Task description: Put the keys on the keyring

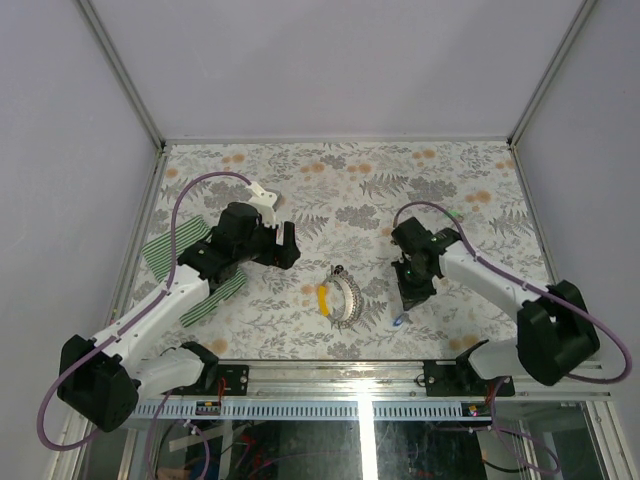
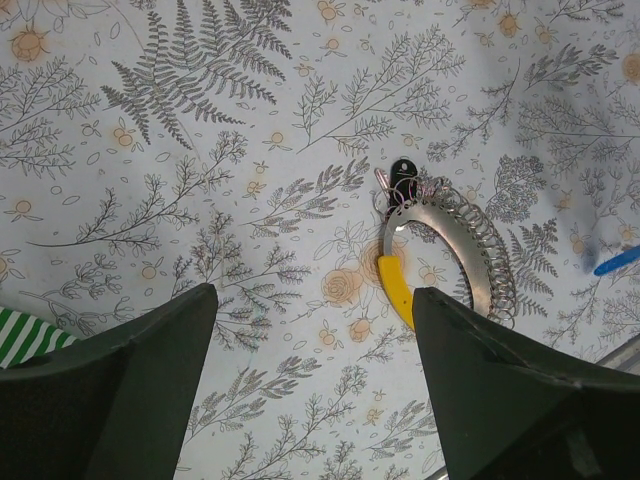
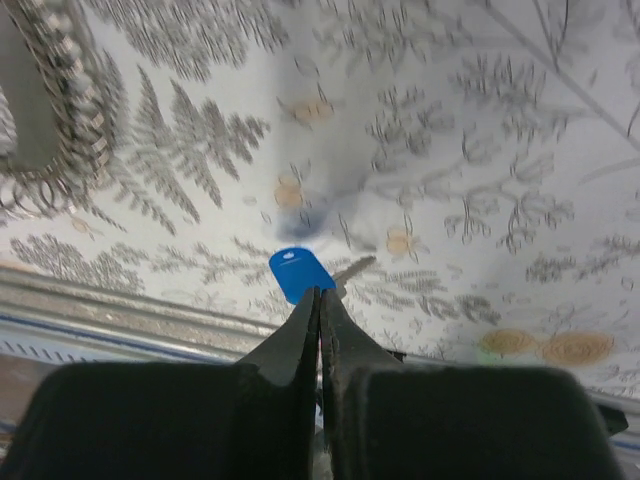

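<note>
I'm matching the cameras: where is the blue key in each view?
Top view: blue key lower centre-right, right of the keyring.
Left wrist: blue key at right edge, beyond the keyring.
Right wrist: blue key centre, at right pincer tips; keyring top left.
Shared landmark: the keyring.

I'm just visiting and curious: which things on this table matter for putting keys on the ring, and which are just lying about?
For the job: keyring, its yellow tag, blue key.
Lying about: green-and-white striped cloth.

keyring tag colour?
The keyring tag is yellow; clearest in the left wrist view.
</note>
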`<state>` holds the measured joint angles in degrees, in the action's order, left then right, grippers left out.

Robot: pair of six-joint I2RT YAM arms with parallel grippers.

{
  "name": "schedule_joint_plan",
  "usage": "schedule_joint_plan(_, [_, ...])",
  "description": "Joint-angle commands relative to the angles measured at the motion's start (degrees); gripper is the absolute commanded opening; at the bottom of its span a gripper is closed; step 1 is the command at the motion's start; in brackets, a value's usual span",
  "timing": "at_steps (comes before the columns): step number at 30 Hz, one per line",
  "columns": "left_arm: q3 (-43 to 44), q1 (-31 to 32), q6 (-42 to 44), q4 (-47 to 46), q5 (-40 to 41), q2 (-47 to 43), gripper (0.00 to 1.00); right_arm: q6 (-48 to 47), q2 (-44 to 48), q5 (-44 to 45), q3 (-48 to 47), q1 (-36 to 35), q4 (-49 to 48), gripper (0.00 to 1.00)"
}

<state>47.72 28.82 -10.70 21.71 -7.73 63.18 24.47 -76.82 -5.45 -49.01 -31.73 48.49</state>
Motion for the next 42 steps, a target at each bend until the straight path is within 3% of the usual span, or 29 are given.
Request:
schedule_joint_plan(1, [0.3,-0.4,-1.0,-0.7,-1.0,0.4,0.81,-3.5,-6.5,0.6,-5.4,-0.4,-6.1,0.0])
schedule_joint_plan(7, [-0.1,-0.4,-3.0,-0.2,-1.4,1.1,0.81,-6.1,-14.8,3.1,-10.1,-0.5,-11.0,0.07])
schedule_joint_plan(10, [-0.7,-0.3,-5.1,-1.1,-2.7,1.9,0.81,-6.5,-16.6,3.9,-11.2,-0.4,-13.8,0.16])
schedule_joint_plan(15, [-3.1,3.1,-8.4,-3.9,-0.1,3.9,0.81,-6.1,-14.7,4.5,-10.0,-0.4,-19.8,0.33])
schedule_joint_plan(18, [-4.6,6.3,-9.9,-6.0,2.0,5.8,0.81,-5.6,-9.3,4.8,-7.7,-0.4,-23.1,0.37])
schedule_joint_plan(28, [0.0,16.3,-5.6,-9.5,6.5,22.4,0.72,-3.3,9.7,3.8,4.4,-0.4,-30.3,0.44])
schedule_joint_plan(42, [7.2,18.9,-4.8,-10.0,13.2,34.1,0.62,-2.7,15.3,4.0,8.6,-0.5,-29.7,0.43])
